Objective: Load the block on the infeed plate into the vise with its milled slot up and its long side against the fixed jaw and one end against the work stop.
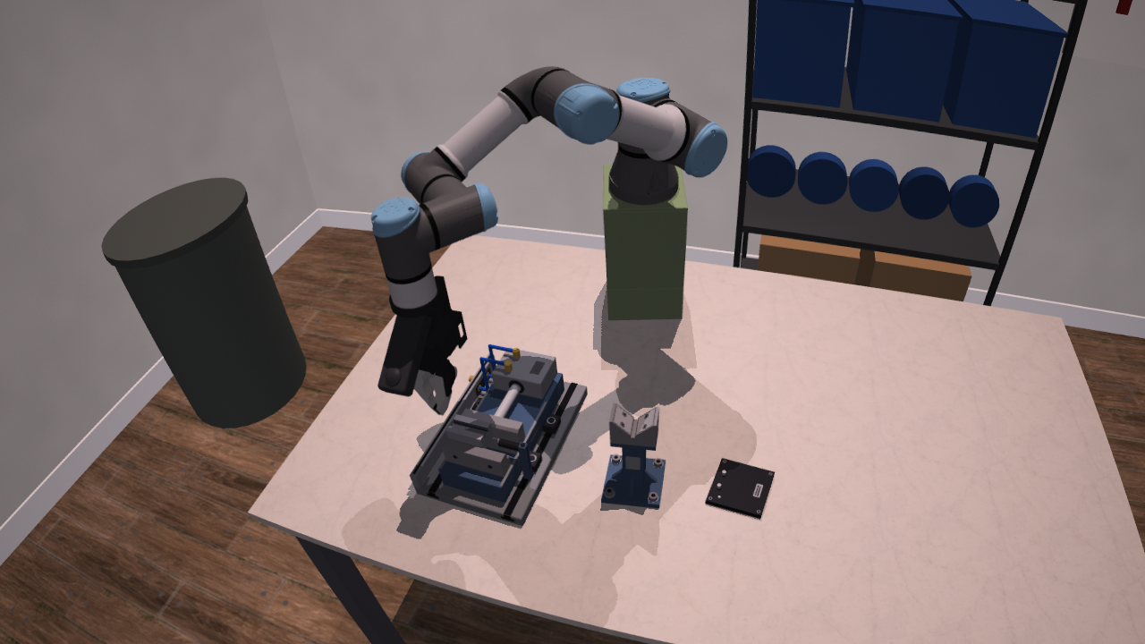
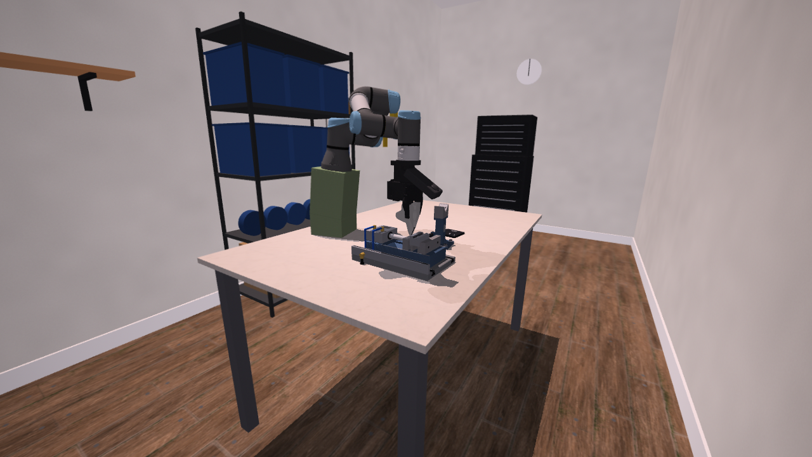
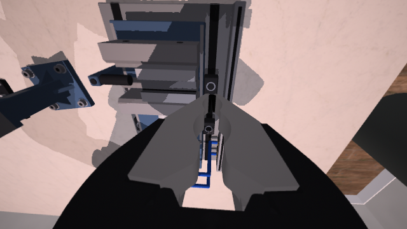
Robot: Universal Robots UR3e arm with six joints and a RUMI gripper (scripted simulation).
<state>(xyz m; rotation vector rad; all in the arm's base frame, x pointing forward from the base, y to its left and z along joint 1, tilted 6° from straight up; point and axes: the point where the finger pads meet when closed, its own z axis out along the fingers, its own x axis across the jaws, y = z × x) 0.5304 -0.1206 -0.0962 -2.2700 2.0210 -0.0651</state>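
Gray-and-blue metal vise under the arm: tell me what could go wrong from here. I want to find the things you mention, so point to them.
The black gripper with gray fingers (image 1: 440,410) (image 2: 411,233) is shut with its tips low over the vise (image 1: 480,478) (image 2: 437,256) (image 3: 159,27), so lowering it carelessly might strike a jaw or the frame.
The thin blue air lines (image 1: 503,348) (image 2: 365,238) (image 3: 208,165) stand up close to the gripper; a sweep toward them could snag one.

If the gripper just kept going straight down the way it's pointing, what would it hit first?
Probably the vise's slotted base plate, or a small black clamp on it. The shut gripper points down there, though depth is unclear.
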